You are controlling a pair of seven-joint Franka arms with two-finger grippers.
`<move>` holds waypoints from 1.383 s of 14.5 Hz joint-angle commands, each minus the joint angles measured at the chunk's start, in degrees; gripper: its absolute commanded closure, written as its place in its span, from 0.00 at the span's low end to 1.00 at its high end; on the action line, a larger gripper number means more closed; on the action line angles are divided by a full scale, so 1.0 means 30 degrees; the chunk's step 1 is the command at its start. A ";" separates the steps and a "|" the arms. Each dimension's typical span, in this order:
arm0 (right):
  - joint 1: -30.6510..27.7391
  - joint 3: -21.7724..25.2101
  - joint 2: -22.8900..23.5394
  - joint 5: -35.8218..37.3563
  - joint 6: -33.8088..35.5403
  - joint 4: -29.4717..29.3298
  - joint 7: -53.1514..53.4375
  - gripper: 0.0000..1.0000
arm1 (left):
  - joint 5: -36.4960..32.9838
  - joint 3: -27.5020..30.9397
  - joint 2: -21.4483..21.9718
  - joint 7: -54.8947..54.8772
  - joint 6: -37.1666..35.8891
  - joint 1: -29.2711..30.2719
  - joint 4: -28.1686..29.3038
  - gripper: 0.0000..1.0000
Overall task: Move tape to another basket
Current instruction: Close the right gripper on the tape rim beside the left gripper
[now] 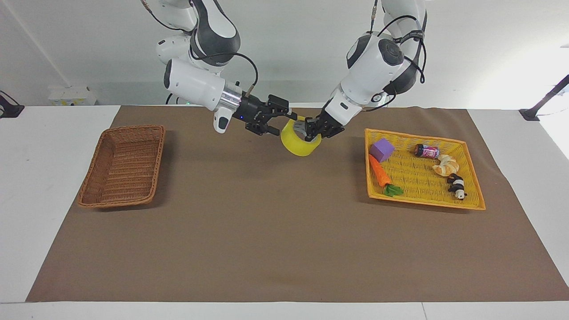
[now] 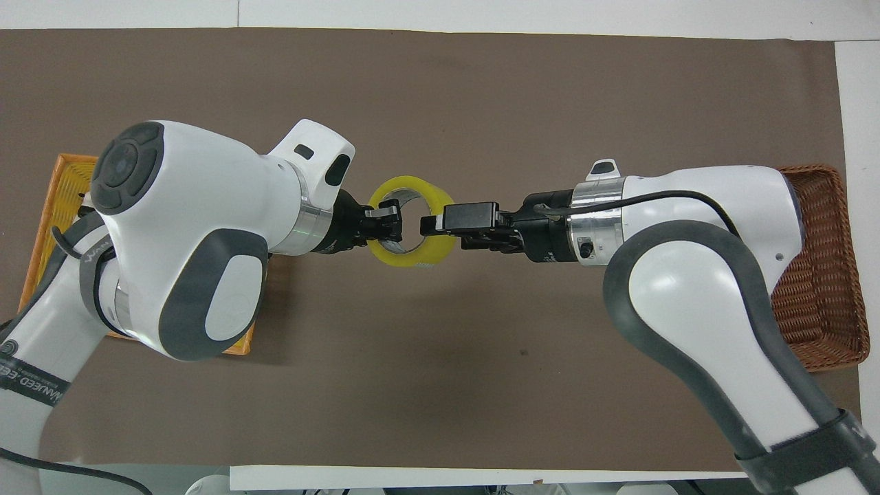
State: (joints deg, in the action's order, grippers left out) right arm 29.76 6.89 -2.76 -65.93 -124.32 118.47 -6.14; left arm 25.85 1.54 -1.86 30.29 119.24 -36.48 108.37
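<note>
The yellow tape [image 1: 298,143] roll hangs in the air over the middle of the mat, near the robots' edge. My left gripper [image 1: 310,129] is shut on the tape's wall at the side toward the yellow tray; it also shows in the overhead view [image 2: 390,221] on the tape [image 2: 412,256]. My right gripper [image 1: 284,124] is open, with its fingers on either side of the tape's wall at the side toward the brown basket, also in the overhead view [image 2: 429,224]. The dark brown wicker basket [image 1: 122,166] stands empty at the right arm's end, also in the overhead view [image 2: 818,275].
A bright yellow flat tray [image 1: 418,201] lies at the left arm's end, partly hidden under the left arm in the overhead view [image 2: 62,185]. It holds a purple cube [image 1: 382,150], a toy carrot [image 1: 380,172], a small can [image 1: 426,151], a bread piece [image 1: 446,165] and a panda toy [image 1: 457,186].
</note>
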 commanded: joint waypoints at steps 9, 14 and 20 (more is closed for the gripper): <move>0.0540 -0.0012 -0.0135 -0.0346 -0.1564 0.0470 0.0141 0.09 | 0.0230 0.0279 0.0210 0.0186 -0.0195 -0.0233 0.0234 1.00; 0.0540 -0.0012 0.0099 -0.0786 -0.1362 0.0500 -0.0034 0.11 | 0.0230 0.0279 0.0269 0.0186 -0.0224 -0.0233 0.0380 1.00; 0.0481 -0.0012 0.0099 -0.0815 -0.1098 0.0471 -0.0326 0.30 | 0.0201 0.0279 0.0356 0.0186 -0.0282 -0.0262 0.0556 1.00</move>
State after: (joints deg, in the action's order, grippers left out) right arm 31.19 6.82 -2.18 -66.90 -127.68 119.36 -6.07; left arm 25.85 1.61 -2.02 30.30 118.98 -36.48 109.20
